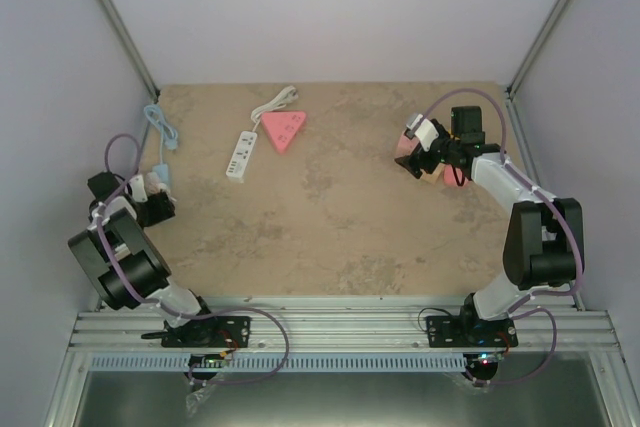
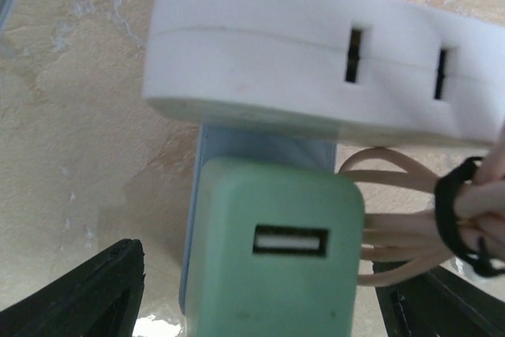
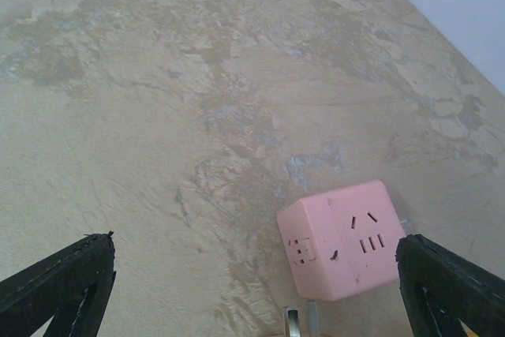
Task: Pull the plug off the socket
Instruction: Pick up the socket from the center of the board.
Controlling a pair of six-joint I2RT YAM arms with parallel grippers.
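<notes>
In the left wrist view a mint-green USB charger plug point(image 2: 272, 258) sits in a light-blue socket strip point(image 2: 260, 144), with a white adapter point(image 2: 316, 61) plugged in beyond it. My left gripper point(image 2: 268, 290) is open, its black fingers point(image 2: 87, 290) on either side of the green plug without closing on it. It sits at the table's left edge point(image 1: 152, 190). My right gripper point(image 3: 256, 274) is wide open above a pink cube socket point(image 3: 343, 238). Two metal plug prongs point(image 3: 302, 323) show at the bottom edge, free of the cube.
A beige cable bundle point(image 2: 410, 219) with a black tie lies right of the green plug. A white power strip point(image 1: 240, 154) with its cord, a pink triangular socket point(image 1: 284, 129) and a light-blue cable point(image 1: 160, 127) lie at the back left.
</notes>
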